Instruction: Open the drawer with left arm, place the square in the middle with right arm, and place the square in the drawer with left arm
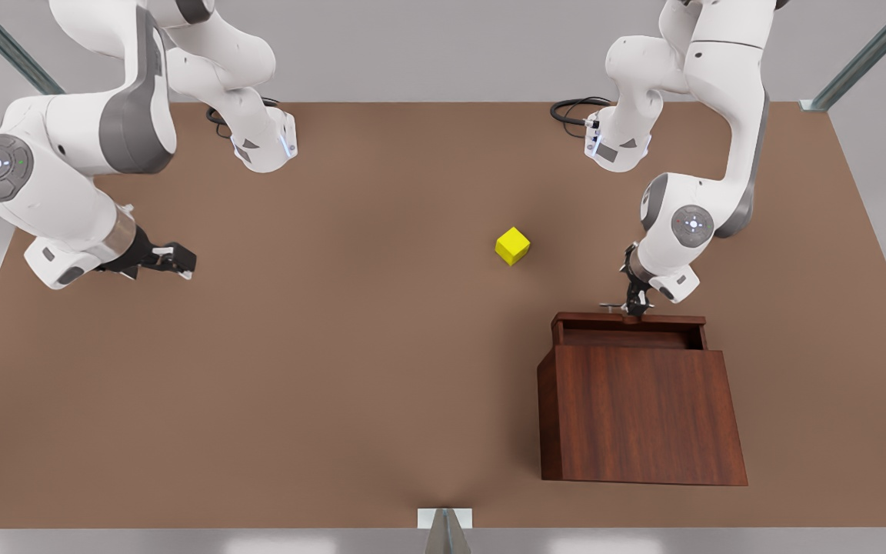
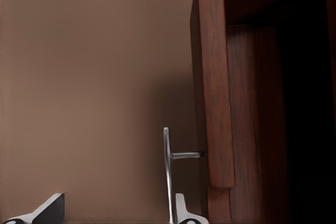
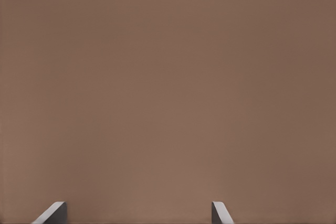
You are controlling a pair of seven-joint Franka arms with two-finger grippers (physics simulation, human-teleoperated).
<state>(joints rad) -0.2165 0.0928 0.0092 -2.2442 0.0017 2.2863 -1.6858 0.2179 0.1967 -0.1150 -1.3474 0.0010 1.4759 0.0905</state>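
While drawer (image 1: 627, 329) gapes, square (image 1: 512, 246) outside

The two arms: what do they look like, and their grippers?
Both arms have rounded white shells with grey panels and a round grey joint cap with small lights. A black cable loops at each base. Each ends in a black two-finger gripper: left gripper, right gripper.

brown tabletop (image 1: 335, 369) — yellow square (image 1: 512, 246), wooden cabinet (image 1: 639, 412).
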